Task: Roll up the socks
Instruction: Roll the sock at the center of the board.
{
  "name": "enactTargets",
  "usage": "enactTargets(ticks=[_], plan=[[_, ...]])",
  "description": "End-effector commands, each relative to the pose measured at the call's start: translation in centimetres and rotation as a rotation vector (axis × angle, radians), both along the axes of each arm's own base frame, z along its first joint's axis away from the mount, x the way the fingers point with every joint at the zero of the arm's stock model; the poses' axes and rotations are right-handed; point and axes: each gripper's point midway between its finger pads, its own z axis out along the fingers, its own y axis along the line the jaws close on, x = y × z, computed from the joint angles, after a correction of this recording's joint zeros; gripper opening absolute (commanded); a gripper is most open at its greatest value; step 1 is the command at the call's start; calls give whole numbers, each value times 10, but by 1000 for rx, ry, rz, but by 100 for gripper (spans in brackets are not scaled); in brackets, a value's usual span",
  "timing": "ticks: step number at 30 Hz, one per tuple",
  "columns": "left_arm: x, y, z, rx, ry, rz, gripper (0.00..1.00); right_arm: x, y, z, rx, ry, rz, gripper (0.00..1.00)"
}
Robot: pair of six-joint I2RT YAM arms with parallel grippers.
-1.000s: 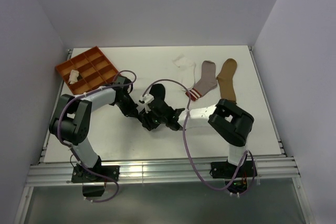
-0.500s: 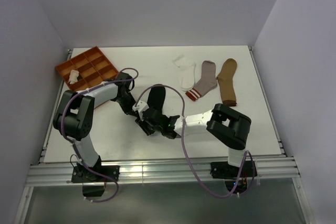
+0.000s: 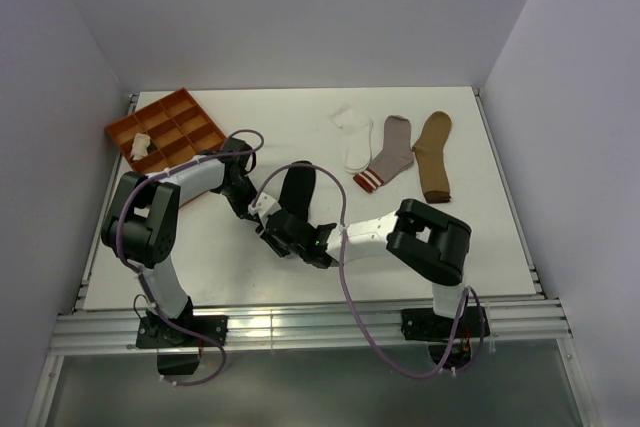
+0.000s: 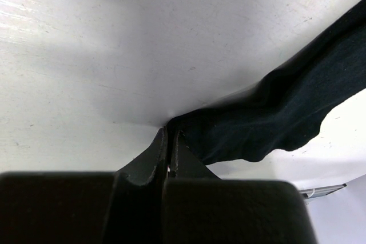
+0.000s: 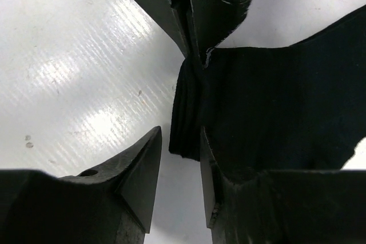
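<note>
Mid-tabletop (image 3: 500, 237): black sock (image 3: 298, 185) is lying between the two arms. The left claw (image 4: 170, 136) is clenching its corner, jaws pressed together on the fabric. The right claw (image 5: 178, 152) is standing released, fingers straddling a short folded edge of the same sock and not gripping it. By my reading the roll is barely beginning: one narrow fold, with the rest lying flat.

The white sock (image 3: 352, 137), grey sock (image 3: 392, 152) and tan sock (image 3: 433, 155) are lying flat side by side toward the far right, unrolled. A pale bundle (image 3: 140, 144) is sitting in one compartment of the orange tray (image 3: 185, 112). It is probably the cream sock, finished, but it is too small to confirm.

From above, the arms are covering both claws and the sock's near end. The wrist views are cutting off most of the sock, so the depth of the fold is unclear.
</note>
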Motion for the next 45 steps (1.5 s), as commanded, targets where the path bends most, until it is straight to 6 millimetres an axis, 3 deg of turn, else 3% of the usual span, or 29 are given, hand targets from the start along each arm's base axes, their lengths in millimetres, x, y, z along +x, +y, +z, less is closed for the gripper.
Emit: enactTargets(ticks=[1,4,9,16,22,26,29,35,39,45], plan=[[-2,-2,1,-3,15,-20,0,9,14,4,19,-37,-11,39],[0,-2,1,2,10,-22,0,8,13,2,18,-37,-13,32],[1,-6,1,-20,3,-9,0,1,9,-3,9,15,-14,1],[13,-7,13,-38,-76,25,4,-11,5,-10,79,248,9,0],[28,-9,36,-81,-223,83,35,-18,-1,1,202,485,46,0],[36,-8,56,-116,-342,122,62,-9,-13,-2,283,628,13,0],[35,-5,62,-138,-405,147,68,-13,-14,-3,351,747,25,0],[15,-4,57,-152,-478,104,60,-14,-19,-9,464,927,-19,0],[1,-8,56,-129,-533,44,53,-3,-27,-7,557,1015,-98,0],[-22,-3,50,-122,-561,8,52,4,-38,-12,669,1153,-200,0]])
